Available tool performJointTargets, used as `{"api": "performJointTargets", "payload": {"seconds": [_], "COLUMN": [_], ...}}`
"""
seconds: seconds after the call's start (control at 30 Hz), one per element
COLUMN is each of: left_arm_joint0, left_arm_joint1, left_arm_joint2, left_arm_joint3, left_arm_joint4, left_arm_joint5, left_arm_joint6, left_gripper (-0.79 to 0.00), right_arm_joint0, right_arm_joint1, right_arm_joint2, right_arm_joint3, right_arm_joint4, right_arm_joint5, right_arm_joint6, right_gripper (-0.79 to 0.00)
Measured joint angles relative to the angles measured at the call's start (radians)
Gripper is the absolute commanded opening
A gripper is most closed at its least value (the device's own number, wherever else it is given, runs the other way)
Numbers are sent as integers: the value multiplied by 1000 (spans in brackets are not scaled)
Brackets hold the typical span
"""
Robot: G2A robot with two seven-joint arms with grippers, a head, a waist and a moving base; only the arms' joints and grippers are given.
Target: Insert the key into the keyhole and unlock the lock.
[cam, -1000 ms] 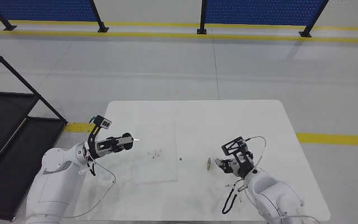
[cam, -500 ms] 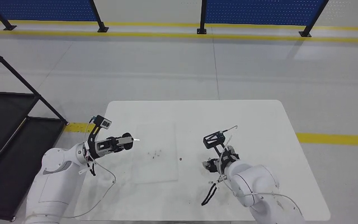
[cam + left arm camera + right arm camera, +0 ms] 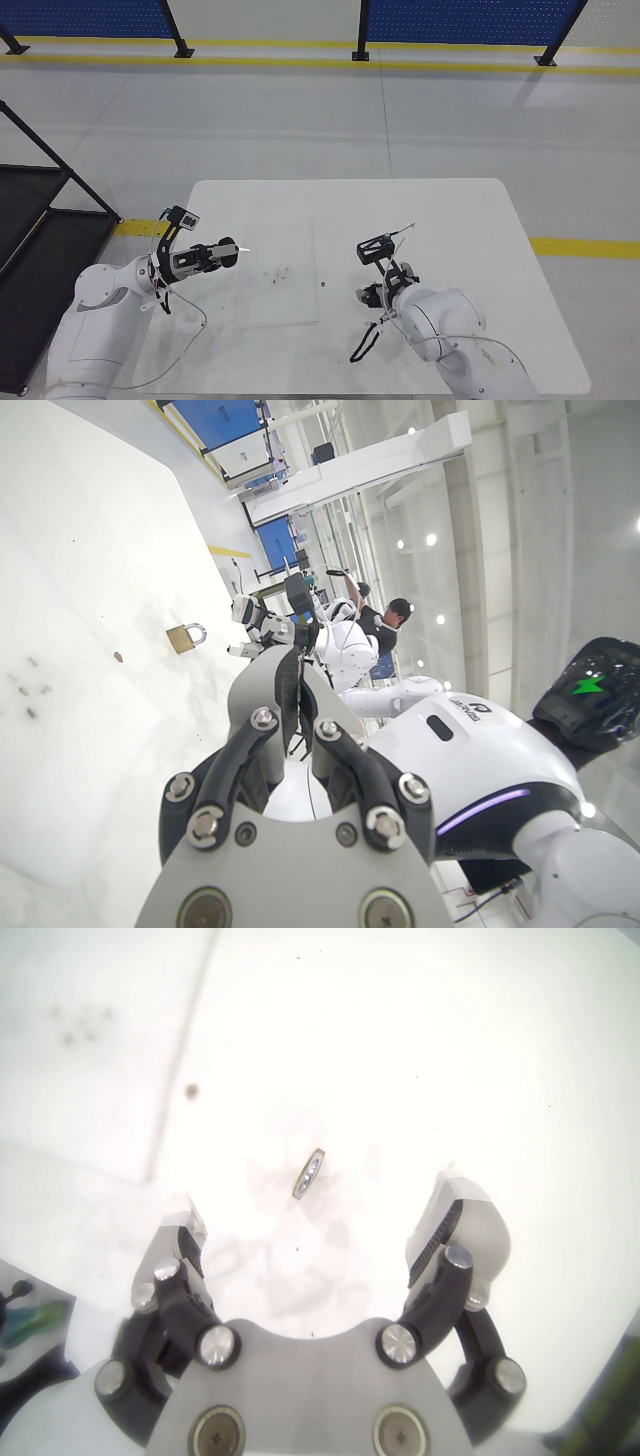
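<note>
A brass padlock [image 3: 181,638] with a silver shackle stands upright on the white table [image 3: 450,220], right of the middle. My right gripper [image 3: 320,1203] hangs open just above the padlock [image 3: 309,1173], which sits ahead of the gap between the fingers. In the top view the right gripper [image 3: 368,296] covers the padlock. My left gripper [image 3: 231,250] is held above the table's left part, well apart from the padlock. Its fingers are shut on a thin silver key [image 3: 243,249] whose tip sticks out toward the middle. From the left wrist, the left gripper [image 3: 300,652] points toward the padlock.
A thin translucent mat [image 3: 290,300] lies on the table's middle left with several small dark bits [image 3: 276,272] on it. One dark speck [image 3: 322,285] sits just right of the mat. A black rack [image 3: 30,240] stands off the table's left side.
My right arm has swung left toward the table's middle and now hangs over the padlock, hiding it in the top view. The left arm has kept still with the key.
</note>
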Motion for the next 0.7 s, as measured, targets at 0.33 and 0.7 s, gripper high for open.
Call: {"api": "performJointTargets", "payload": {"seconds": [0.33,0.7], "left_arm_joint0": [0,0], "left_arm_joint1": [0,0], "left_arm_joint2": [0,0], "left_arm_joint3": [0,0], "left_arm_joint4": [0,0], "left_arm_joint5": [0,0], "left_arm_joint6": [0,0], "left_gripper": [-785,-785], "right_arm_joint0": [143,240], "right_arm_joint1": [-35,-84], "right_arm_joint2": [-8,-51], "right_arm_joint3": [134,362], "right_arm_joint4": [136,194], "right_arm_joint5": [53,34], "right_arm_joint6": [174,187], "right_gripper": [0,0]}}
